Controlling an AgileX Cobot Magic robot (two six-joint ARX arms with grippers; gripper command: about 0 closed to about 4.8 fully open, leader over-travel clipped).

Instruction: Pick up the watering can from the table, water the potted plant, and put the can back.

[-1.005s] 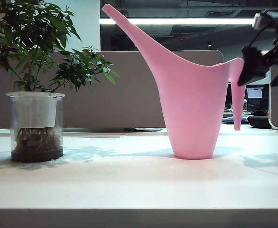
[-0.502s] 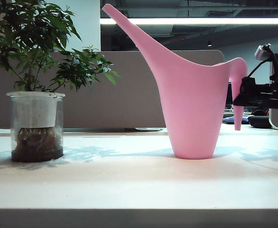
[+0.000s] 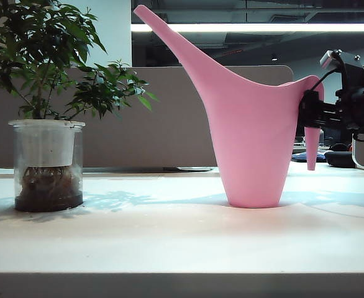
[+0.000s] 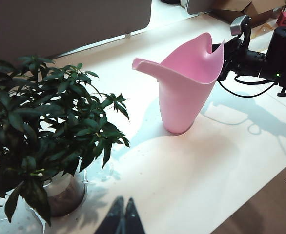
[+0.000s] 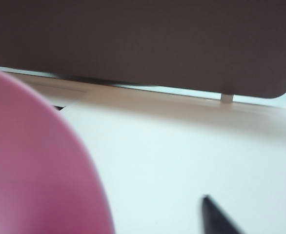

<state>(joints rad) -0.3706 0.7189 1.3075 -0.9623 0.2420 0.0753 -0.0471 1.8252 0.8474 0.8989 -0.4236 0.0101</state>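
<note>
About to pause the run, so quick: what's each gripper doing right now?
Left gripper: shut, empty.
Right gripper: at the watering can handle; open, not yet gripping it.

The tall pink watering can (image 3: pixel 251 139) stands upright on the off-white table (image 3: pixel 169 242), spout toward the leafy potted plant (image 3: pixel 45 105).

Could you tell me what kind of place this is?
Most likely an open-plan office. Grey-beige partition panels stand behind the table, a long ceiling light strip runs overhead, and a computer screen glows in the background. The watering can and potted plant stand on the table.
</note>
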